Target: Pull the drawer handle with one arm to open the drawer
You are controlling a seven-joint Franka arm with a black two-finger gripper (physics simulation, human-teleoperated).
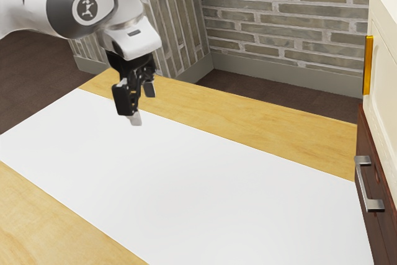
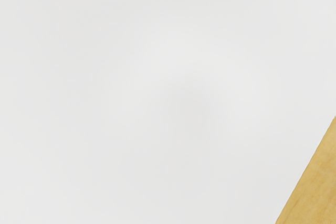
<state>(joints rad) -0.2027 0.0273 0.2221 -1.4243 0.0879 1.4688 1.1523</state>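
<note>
black two-finger gripper (image 1: 141, 103): held open above flat white sheet (image 1: 198, 184)
silver metal bar handle (image 1: 362, 183): untouched
dark-brown wooden drawer (image 1: 370, 141): topped by cream cabinet (image 1: 382, 66)

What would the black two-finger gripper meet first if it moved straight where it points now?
Likely the flat white surface on the yellowish wooden table, below the gripper; the gap's depth is unclear.
</note>
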